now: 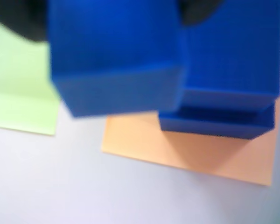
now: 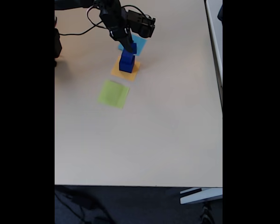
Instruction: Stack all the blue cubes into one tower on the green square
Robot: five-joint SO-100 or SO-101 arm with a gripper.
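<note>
My gripper [image 1: 113, 16] is shut on a dark blue cube [image 1: 114, 60], its dark fingers [image 1: 21, 21] showing at either side of it in the wrist view. In the fixed view that cube [image 2: 131, 48] sits at the gripper [image 2: 129, 46] tip, just above two more blue cubes. Those form a short tower [image 2: 127, 62] on the orange-yellow square [image 2: 126, 71], seen close as an upper cube [image 1: 231, 46] on a lower one [image 1: 219, 125]. Whether the held cube touches the stack I cannot tell. The green square [image 2: 113, 94] [image 1: 18, 84] lies bare beside it.
A light blue paper square [image 2: 140, 42] lies behind the stack, partly under the arm. Black cables [image 2: 91, 25] trail over the pale table [image 2: 168, 130] at the top left. The table's edge runs along the bottom of the fixed view.
</note>
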